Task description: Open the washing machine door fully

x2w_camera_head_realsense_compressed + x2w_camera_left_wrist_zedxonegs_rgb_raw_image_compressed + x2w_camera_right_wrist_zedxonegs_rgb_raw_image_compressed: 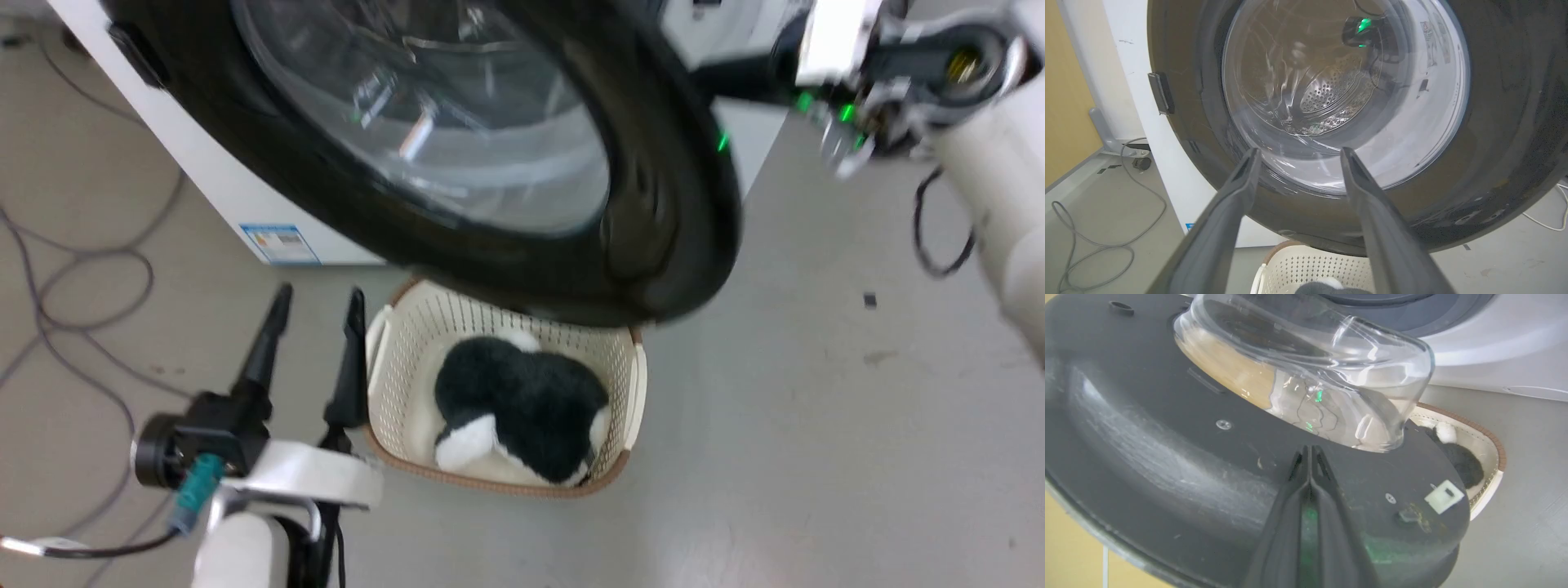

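The washing machine door (653, 204) stands part-open, angled out from the washing machine (220, 188) above a basket (408, 327). The right gripper (1310, 451), its 2 fingers clenched on nothing, has its tips at the door's inner face below the glass bowl (1306, 367). It is judged the nearer arm, placed to push outward. The left gripper (319, 294), released, faces the outer side.

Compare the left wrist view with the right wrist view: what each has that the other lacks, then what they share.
Left wrist: outer face of the washing machine door, its hinge tab, the steel drum behind it, cables, the open left gripper. Right wrist: the door's inner face, glass bowl in profile, white latch piece, the shut right gripper. Shared: door, basket, plush toy.
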Tool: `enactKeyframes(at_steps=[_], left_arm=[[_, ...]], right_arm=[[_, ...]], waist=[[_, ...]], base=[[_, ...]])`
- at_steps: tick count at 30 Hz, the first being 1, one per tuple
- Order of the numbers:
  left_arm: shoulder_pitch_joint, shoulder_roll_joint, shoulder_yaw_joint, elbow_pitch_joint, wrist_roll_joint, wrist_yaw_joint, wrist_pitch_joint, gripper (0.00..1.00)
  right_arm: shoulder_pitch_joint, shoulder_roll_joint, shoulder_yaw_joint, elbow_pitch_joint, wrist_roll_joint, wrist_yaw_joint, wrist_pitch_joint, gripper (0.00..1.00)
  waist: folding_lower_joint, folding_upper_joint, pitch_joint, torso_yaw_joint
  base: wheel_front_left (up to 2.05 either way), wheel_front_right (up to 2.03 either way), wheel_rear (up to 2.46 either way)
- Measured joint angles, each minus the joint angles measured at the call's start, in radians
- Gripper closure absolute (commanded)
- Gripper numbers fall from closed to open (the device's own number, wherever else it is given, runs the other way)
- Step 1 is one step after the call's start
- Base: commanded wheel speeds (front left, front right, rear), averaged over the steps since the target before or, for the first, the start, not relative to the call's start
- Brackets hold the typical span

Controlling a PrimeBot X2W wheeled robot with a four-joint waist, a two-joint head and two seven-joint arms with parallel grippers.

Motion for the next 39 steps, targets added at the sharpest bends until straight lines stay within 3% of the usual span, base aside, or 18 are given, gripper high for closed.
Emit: enactKeyframes(at_steps=[12, 25, 32, 35, 36, 37, 38, 39], left_arm=[[0.099, 0.000, -0.039, 0.050, 0.001, 0.027, 0.000, 0.00], [0.132, 0.000, -0.046, 0.077, 0.001, 0.032, 0.000, 0.00], [0.133, 0.000, -0.051, 0.083, 0.000, 0.040, 0.000, 0.00], [0.133, 0.000, -0.052, 0.084, -0.001, 0.040, 0.000, 0.00], [0.133, 0.000, -0.052, 0.085, -0.002, 0.040, 0.000, 0.00], [0.134, 0.000, -0.053, 0.086, -0.002, 0.040, 0.000, 0.00], [0.134, 0.000, -0.054, 0.088, -0.002, 0.040, 0.000, 0.00], [0.134, 0.000, -0.054, 0.090, -0.002, 0.041, 0.000, 0.00]], right_arm=[[0.234, -0.011, 0.012, -0.189, 0.061, 0.000, 0.014, 1.00], [0.414, 0.003, 0.071, -0.411, 0.151, 0.000, 0.003, 1.00], [0.475, 0.002, 0.096, -0.507, 0.198, 0.000, -0.054, 1.00], [0.511, -0.002, 0.076, -0.547, 0.193, 0.000, -0.170, 1.00], [0.525, -0.009, 0.069, -0.562, 0.174, 0.000, -0.219, 0.94], [0.544, -0.014, 0.054, -0.574, 0.148, 0.000, -0.291, 0.60], [0.566, -0.019, 0.041, -0.582, 0.135, 0.000, -0.348, 0.18], [0.595, -0.026, 0.031, -0.594, 0.124, 0.000, -0.397, 0.00]], waist=[[-0.0002, 0.0000, -0.143, 0.034], [-0.0002, 0.0000, -0.195, 0.062], [-0.0001, 0.0000, -0.197, 0.060], [-0.0001, 0.0000, -0.198, 0.054], [-0.0002, 0.0000, -0.199, 0.053], [-0.0001, 0.0000, -0.199, 0.051], [-0.0001, 0.0000, -0.200, 0.050], [0.0000, 0.0000, -0.202, 0.049]], base=[[0.00, 0.00, 0.00], [0.00, 0.00, 0.00], [0.00, 0.00, 0.00], [0.00, 0.00, 0.00], [0.00, 0.00, 0.00], [0.00, 0.00, 0.00], [0.00, 0.00, 0.00], [0.00, 0.00, 0.00]])
